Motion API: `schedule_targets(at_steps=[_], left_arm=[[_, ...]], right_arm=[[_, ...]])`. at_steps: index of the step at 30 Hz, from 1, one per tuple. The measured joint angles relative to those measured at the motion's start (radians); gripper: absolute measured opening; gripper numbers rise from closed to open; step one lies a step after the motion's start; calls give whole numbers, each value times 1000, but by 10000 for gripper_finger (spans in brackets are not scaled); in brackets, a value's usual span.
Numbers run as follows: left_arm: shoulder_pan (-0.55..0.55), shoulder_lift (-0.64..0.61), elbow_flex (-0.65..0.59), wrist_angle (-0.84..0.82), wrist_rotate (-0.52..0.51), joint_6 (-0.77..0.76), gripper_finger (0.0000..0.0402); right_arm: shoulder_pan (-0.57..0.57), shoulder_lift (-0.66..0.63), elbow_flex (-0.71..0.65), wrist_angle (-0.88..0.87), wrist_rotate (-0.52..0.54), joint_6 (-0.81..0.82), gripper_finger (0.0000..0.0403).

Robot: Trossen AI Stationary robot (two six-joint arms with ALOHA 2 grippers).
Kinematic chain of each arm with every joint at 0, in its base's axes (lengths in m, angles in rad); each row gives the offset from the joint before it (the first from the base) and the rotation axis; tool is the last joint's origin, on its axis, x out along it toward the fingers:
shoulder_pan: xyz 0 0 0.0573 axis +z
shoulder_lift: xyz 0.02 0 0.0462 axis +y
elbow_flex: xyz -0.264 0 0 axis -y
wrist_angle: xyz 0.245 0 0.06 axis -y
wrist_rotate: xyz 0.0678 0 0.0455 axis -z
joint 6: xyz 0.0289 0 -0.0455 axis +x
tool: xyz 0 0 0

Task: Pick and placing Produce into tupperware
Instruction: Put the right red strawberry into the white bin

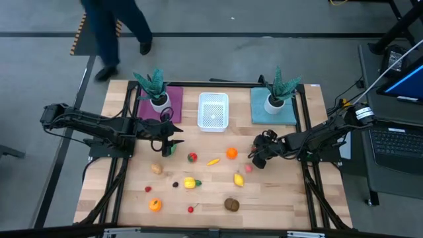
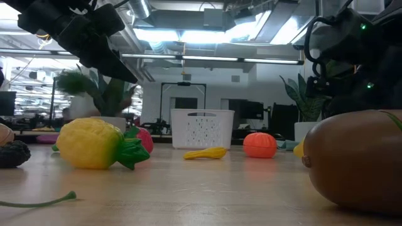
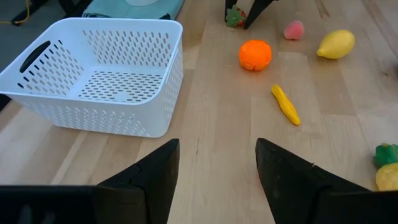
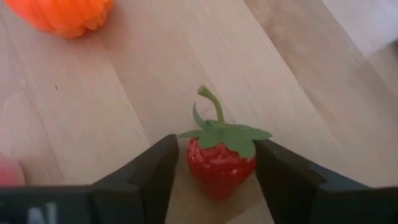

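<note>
Right gripper (image 4: 214, 180) around a strawberry (image 4: 217, 163) on the table (image 4: 124, 112)

Its 2 fingers flank the berry, touching or nearly so; an orange (image 4: 65, 14) lies ahead. Left gripper (image 3: 217, 180) hangs part-open, the tub (image 3: 102, 74) just ahead of it.

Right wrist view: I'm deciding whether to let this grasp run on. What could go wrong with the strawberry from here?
The strawberry sits between the fingers of the right gripper, near their tips, so it may squirt out as they close. Its stem sticks up and could snag a finger. The white tub stands well away across the table, with the orange roughly along the way; a loose grip might drop the berry in transit.
</note>
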Motion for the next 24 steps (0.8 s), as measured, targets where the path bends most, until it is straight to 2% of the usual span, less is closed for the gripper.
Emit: schedule_targets(at_steps=[8,18,24], left_arm=[[0,0,0,0,0,0,204],[0,0,0,0,0,-1,204],[0,0,0,1,0,0,204]], right_arm=[[-1,0,0,0,5,2,135],[-6,4,25,-9,8,-1,149],[-6,3,76,-4,8,-73,133]])
